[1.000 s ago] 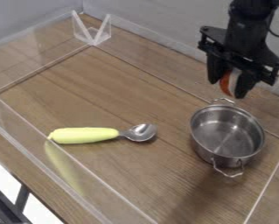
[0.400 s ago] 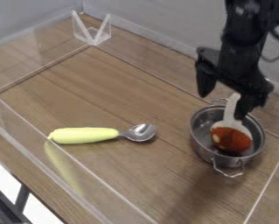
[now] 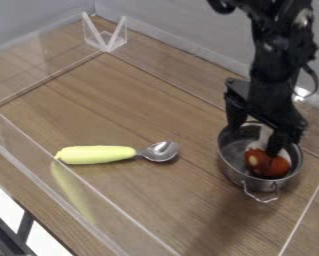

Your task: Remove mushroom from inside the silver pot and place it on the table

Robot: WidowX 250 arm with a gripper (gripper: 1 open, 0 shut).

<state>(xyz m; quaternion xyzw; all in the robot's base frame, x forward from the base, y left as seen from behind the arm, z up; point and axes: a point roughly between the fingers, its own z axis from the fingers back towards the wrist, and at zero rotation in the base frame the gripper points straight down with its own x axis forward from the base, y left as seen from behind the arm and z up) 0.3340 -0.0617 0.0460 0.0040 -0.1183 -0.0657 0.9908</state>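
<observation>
The one camera view looked down on the table (image 3: 108, 110) from a front corner, and the pot (image 3: 261, 163) served as the anchor for everything else. Inside the pot lay the mushroom (image 3: 267, 160) — red-orange cap showing against the steel floor, its stem hard to make out. The gripper (image 3: 262, 142) hung directly over the pot, pointed steeply down, its dark fingers (image 3: 239, 131) spread wide and reaching inside the rim on either side of the mushroom; nothing was clasped between them (whether a fingertip touched the cap could not be told). That wide, straight-down stance likely suited a set-down inside a walled vessel — the jaws must clear the rim before opening. Well to the left of the pot a spoon (image 3: 119, 153) lay flat, its metal bowl toward the pot, apart from the work. The mushroom had been lowered into the pot, so the gripper's withdrawal remained.
</observation>
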